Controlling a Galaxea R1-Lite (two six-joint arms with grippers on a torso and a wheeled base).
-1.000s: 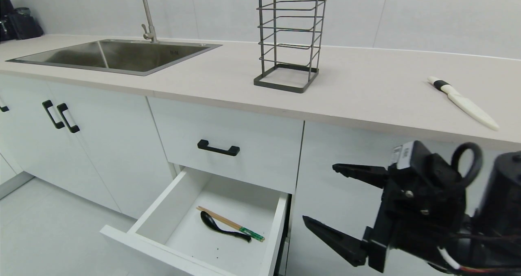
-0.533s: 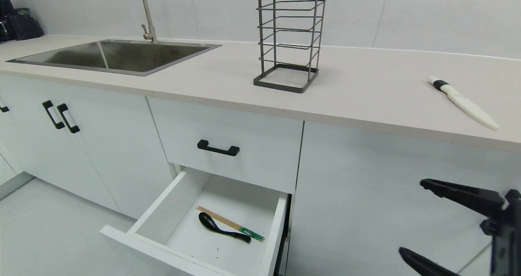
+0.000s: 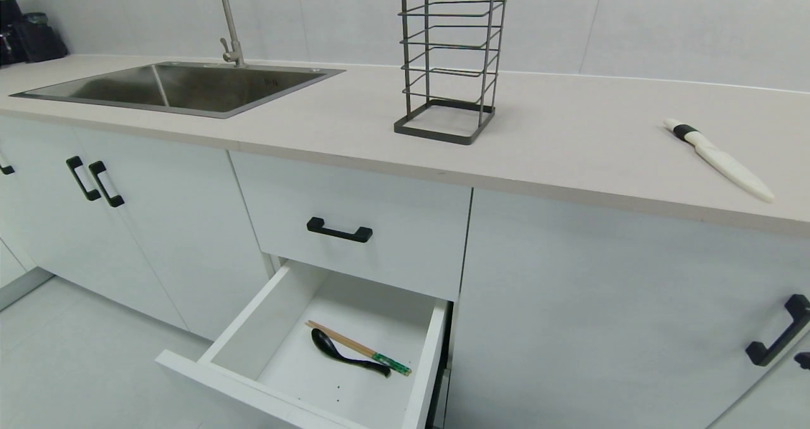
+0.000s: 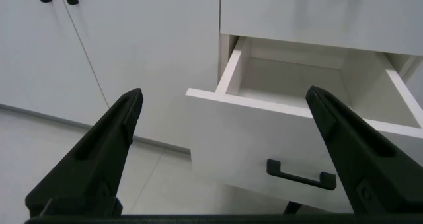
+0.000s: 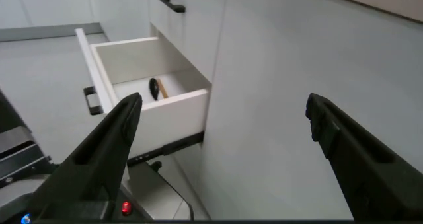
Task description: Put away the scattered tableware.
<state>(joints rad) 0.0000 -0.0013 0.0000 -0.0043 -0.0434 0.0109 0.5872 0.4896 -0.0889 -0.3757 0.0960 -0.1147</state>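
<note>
The right gripper (image 5: 223, 100) hangs wide and empty near the open drawer (image 5: 175, 112). The left gripper (image 4: 225, 95), equally wide and empty, faces the drawer's front. A spoon (image 3: 348, 357) and chopsticks (image 3: 357, 348) lie inside. The knife (image 3: 718, 160) lies on the counter (image 3: 569, 131), well apart. Judged next: the right arm should descend over its handle, jaws straddling it crosswise.

No legible text or numbers — only a faint, unreadable mark on the sink (image 3: 271, 81)
</note>
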